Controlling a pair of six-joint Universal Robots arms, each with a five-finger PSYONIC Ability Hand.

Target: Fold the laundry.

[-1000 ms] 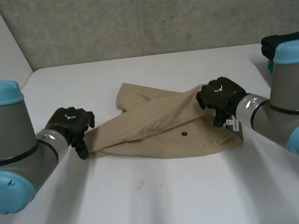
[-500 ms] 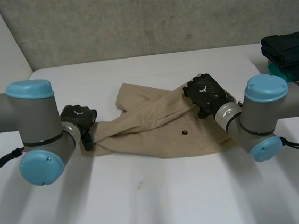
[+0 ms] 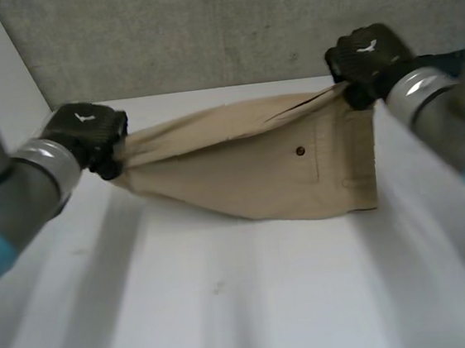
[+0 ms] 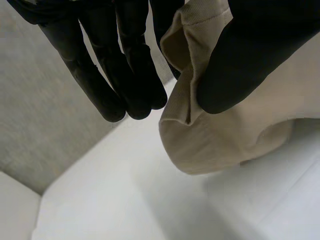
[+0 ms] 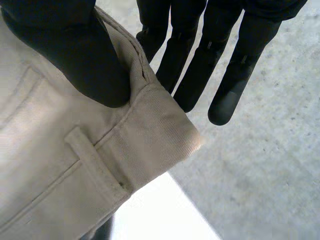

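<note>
A pair of tan trousers (image 3: 249,172) hangs stretched between my two hands above the white table (image 3: 230,307). My left hand (image 3: 87,131) pinches the bunched leg end (image 4: 220,135) between thumb (image 4: 250,55) and fingers (image 4: 125,75). My right hand (image 3: 366,56) grips the waistband corner (image 5: 125,150), its thumb (image 5: 75,50) pressed on the cloth beside a belt loop. A back pocket with a dark button (image 3: 300,151) faces the head camera. The trousers' lower edge sags toward the table.
A grey concrete wall (image 3: 200,28) rises right behind the table's far edge. Bare tabletop lies in front of and under the hanging trousers.
Both hands have closed on the trousers and risen, lifting them off the table. The cloth, crumpled and flat before, is now pulled taut between the hands.
</note>
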